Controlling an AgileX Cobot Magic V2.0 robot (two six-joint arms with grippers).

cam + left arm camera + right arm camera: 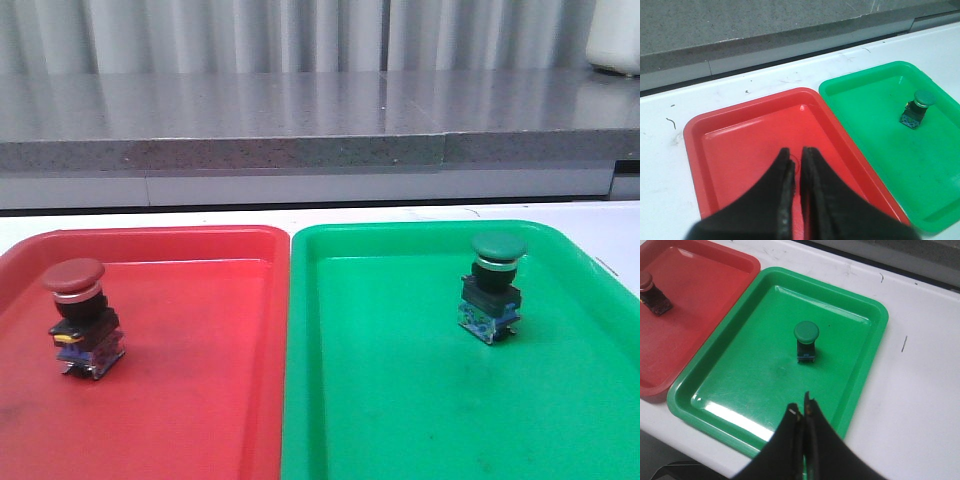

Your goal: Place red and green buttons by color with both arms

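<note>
Red button (80, 315) is sitting in the red tray (200, 400), green button (493, 285) in the green tray (400, 400); both pincers (796, 167) (802, 415) are hanging pressed together, gripping nothing, best lifting straight clear.

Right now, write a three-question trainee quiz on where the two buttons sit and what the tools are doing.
1. True or false: the dark red mushroom-head push button stands upright in the red plastic tray.
2. Which tray holds the dark green mushroom-head push button? A red, B green, C neither.
3. Fill in: the left tool and right tool are both ____, gripping nothing.

Key: 1 true. 2 B, the green plastic tray. 3 shut.
</note>
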